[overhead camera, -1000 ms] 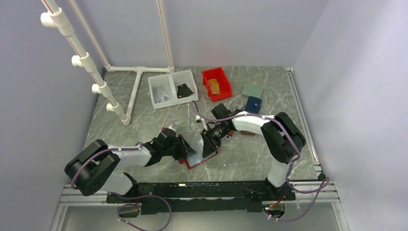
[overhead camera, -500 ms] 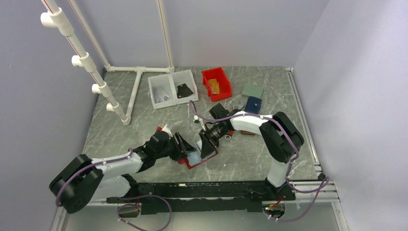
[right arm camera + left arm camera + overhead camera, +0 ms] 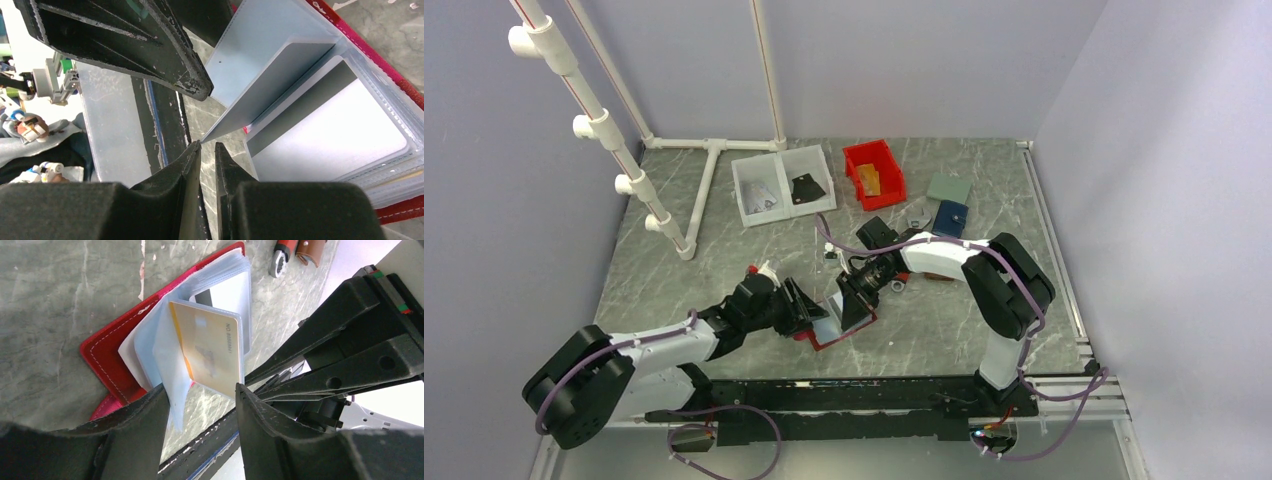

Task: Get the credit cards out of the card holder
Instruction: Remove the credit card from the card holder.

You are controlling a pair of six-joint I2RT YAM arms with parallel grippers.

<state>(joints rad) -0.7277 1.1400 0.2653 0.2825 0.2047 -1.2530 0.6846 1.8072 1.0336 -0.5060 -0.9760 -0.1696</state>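
One grey marbled tabletop [image 3: 724, 270] carries everything, with a white pipe frame [image 3: 639, 185] standing at its far left. Both arms reach inward from the near edge: the left arm [image 3: 664, 345] lies low and angles to the right, and the right arm [image 3: 984, 270] bends back toward the middle. They meet over the card holder [image 3: 834, 337].

Farther back sit a white two-part bin [image 3: 782, 185] and a red bin [image 3: 873, 172]. A green square pad [image 3: 949, 188] and a blue wallet [image 3: 950, 216] lie to the right of these.

The card holder lies open on the tabletop near the front centre, red cover down, with its clear sleeves fanned upward. In the left wrist view a tan-orange card [image 3: 212, 357] stands tilted among the sleeves, and a pale card [image 3: 230, 295] sits in a pocket behind it.

The left claw [image 3: 200, 389] is released. Its fingers stand wide apart on either side of the orange card's lower edge, and a clear sleeve hangs against one finger.

The right claw [image 3: 207, 146] is nearly clenched, with only a thin slit between its fingers. The corner of a pale sheet meets its tips, but I cannot tell whether that corner is pinched.

A brown wallet [image 3: 310, 249] and a small red-handled tool [image 3: 280, 252] lie just beyond the holder.
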